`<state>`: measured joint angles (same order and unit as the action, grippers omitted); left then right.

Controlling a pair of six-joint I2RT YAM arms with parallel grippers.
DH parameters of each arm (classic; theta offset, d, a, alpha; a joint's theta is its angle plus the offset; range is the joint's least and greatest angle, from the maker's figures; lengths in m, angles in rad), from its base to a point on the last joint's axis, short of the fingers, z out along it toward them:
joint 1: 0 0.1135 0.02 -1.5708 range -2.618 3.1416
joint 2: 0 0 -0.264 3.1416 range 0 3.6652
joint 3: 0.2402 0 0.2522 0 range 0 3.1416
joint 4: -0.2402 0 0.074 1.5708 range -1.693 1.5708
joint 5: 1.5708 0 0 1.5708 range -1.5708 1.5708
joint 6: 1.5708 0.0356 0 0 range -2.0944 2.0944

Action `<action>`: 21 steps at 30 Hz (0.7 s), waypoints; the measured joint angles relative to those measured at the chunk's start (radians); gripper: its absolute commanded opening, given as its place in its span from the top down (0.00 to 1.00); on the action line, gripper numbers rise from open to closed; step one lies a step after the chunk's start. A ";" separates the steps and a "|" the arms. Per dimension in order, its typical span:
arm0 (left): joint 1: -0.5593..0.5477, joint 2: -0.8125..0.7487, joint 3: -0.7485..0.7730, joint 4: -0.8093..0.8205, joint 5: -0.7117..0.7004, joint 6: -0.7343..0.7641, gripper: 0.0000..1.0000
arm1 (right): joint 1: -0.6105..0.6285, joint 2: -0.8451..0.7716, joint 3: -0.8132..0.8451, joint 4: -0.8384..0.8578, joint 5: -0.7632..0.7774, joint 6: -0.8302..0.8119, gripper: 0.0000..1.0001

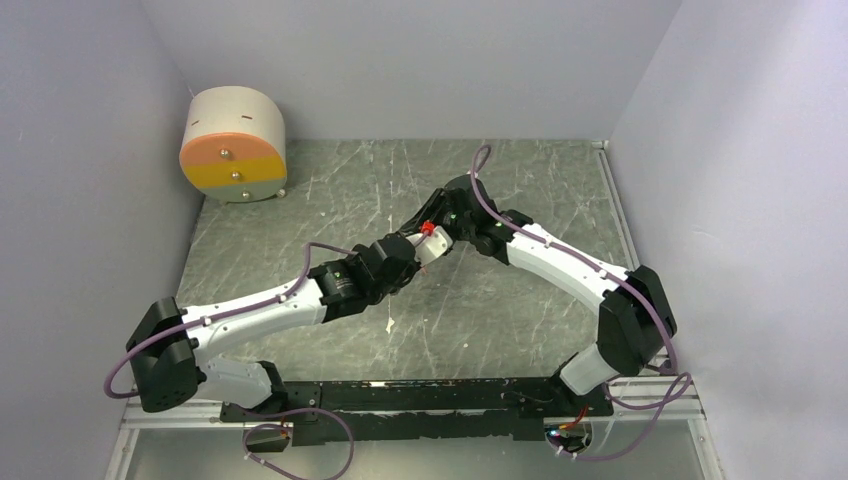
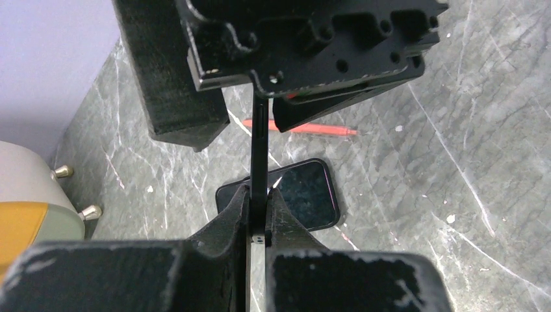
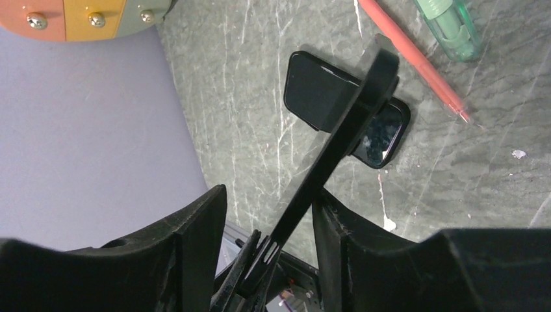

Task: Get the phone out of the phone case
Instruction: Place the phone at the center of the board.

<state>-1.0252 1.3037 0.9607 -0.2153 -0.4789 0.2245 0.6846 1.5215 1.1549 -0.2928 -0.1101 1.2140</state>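
Observation:
My left gripper (image 2: 260, 201) is shut on the lower edge of a thin black phone case (image 2: 259, 149), seen edge-on and held upright above the table. The black phone (image 2: 305, 195) lies flat on the grey marble table below, screen up, apart from the case. In the right wrist view the case (image 3: 351, 123) runs slanted between the wide-apart fingers of my right gripper (image 3: 269, 195), close to its right finger, with the phone (image 3: 318, 91) on the table behind. In the top view both grippers, left (image 1: 420, 252) and right (image 1: 440, 232), meet mid-table and hide the phone.
A red pen (image 3: 416, 58) and a green translucent pen-like item (image 3: 448, 26) lie on the table just beyond the phone. A round drawer unit (image 1: 233, 145) with orange and yellow fronts stands at the back left by the wall. Grey walls close in the left, back and right sides.

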 measured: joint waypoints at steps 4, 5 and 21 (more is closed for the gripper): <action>-0.014 0.005 0.000 0.013 -0.013 0.007 0.96 | 0.001 0.004 0.002 -0.001 -0.003 0.001 0.60; -0.016 0.005 0.001 0.014 -0.018 0.009 0.95 | 0.001 0.004 0.002 -0.005 -0.003 0.000 0.64; -0.037 0.001 0.010 0.009 -0.014 -0.073 0.38 | -0.029 0.018 0.021 0.007 -0.078 -0.100 1.00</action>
<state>-1.0618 1.3048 0.9703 -0.2062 -0.4931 0.1516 0.6552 1.5391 1.1755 -0.2855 -0.1883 1.1145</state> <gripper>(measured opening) 0.485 0.084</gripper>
